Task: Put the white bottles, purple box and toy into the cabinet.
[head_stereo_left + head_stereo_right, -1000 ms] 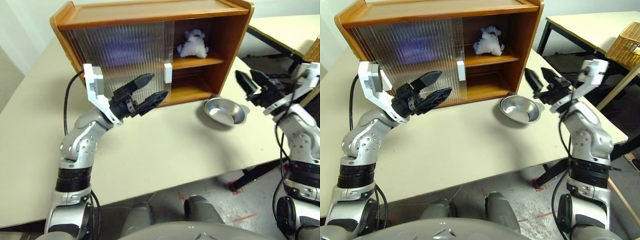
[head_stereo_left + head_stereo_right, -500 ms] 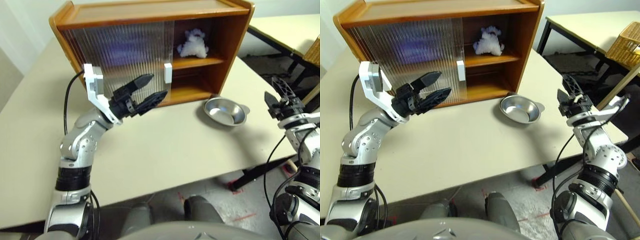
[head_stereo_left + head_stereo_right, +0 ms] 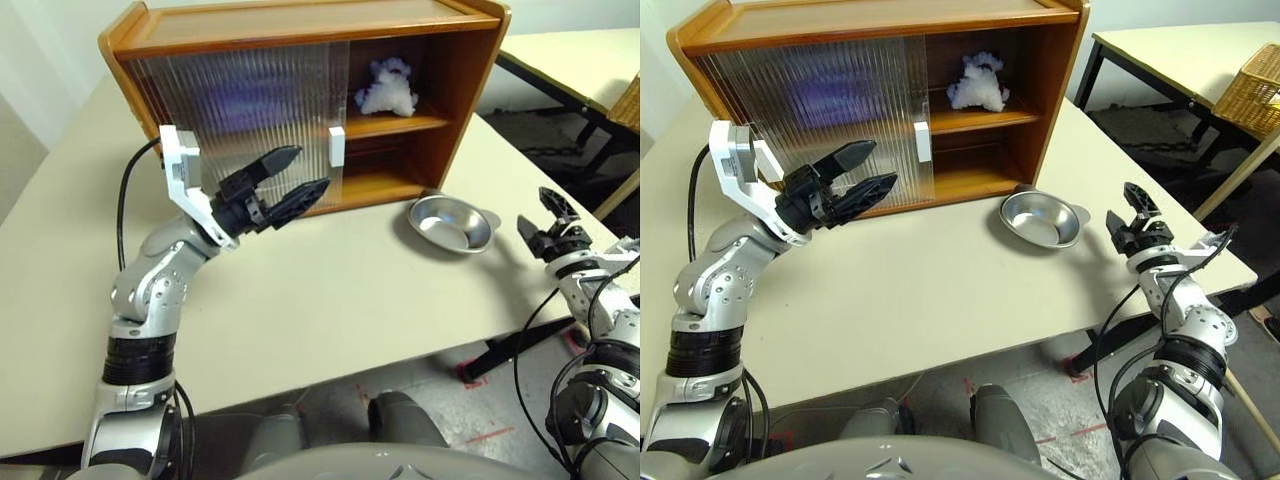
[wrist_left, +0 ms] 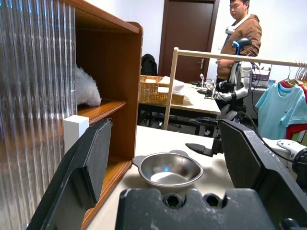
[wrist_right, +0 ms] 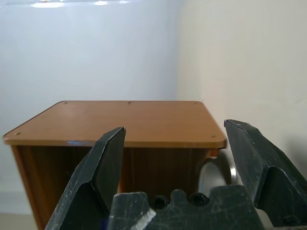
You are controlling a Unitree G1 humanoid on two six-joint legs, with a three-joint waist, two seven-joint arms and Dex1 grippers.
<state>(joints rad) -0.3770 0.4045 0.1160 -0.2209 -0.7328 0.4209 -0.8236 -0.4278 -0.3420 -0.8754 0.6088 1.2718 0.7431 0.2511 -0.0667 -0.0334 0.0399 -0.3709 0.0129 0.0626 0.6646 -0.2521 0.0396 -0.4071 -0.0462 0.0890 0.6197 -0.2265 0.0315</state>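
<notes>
Cabinet: You are facing a large orange-brown wooden cabinet that stands at the far side of the pale bench. It has a flat top, one inner shelf, and ribbed translucent sliding doors covering its left portion. A white block handle sits on the door's right edge. The right portion stands open.

Toy: A small white fluffy shape rests on the cabinet's inner shelf, in the open right portion, toward the back. From here you see only white plush; its clothing cannot be made out.

Behind the doors: A blurred purple patch shows through the ribbed panel on the upper level. What it belongs to cannot be told.

Left pincer: Your left pincer is raised over the bench just in front of the sliding doors, its two black fingers spread wide, nothing between them.

Right pincer: Your right pincer is low, over the bench near its right edge, to the right of the dish, fingers spread wide and holding nothing.

Steel dish: A shallow round steel dish lies on the bench near the cabinet's right front corner.

Background: In the left wrist view, a person stands beyond another table that carries a wicker basket.
</notes>
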